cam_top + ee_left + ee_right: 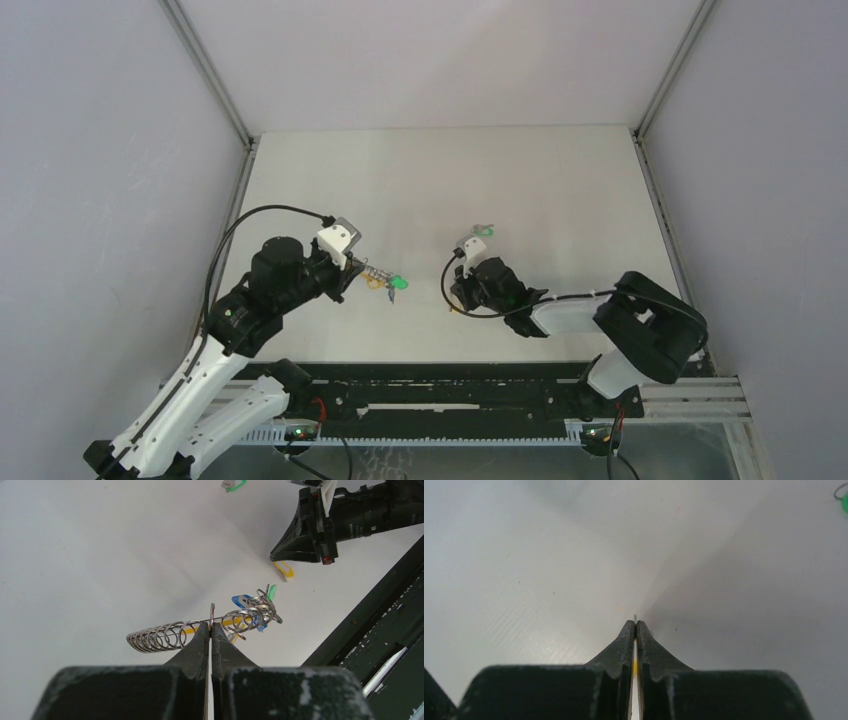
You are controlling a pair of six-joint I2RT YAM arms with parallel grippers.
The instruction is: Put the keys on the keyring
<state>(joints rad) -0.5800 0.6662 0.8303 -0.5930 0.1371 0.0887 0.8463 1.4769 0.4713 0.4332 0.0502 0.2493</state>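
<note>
**Two grippers pressed shut, the keyring pinched in the left one**

Both pairs of fingers are fully together. The left gripper (211, 625) nips the keyring (157, 637) on a thin, straight stretch of wire between two bunches of silvery coils. It holds the keyring lifted off the white table (450, 180). A yellow band runs along through the coils. At the end of the keyring farthest from the left arm, a blue key (242, 601) and a green key (270, 592) hang in the tangle of rings. Whether they are properly threaded on is too small to tell.

The right gripper (636, 624) stands well apart from the keyring, on the side where those keys hang, with its tips pointing down at the table. A sliver of yellow shows in the seam between its closed fingers, and a hair of metal pokes out at the very tip. Seen from the left wrist, this yellow piece (284, 570) sits right at those tips; what it is cannot be made out.

A loose green key (483, 231) lies on the table beyond the right gripper, farther still from the keyring.
</note>
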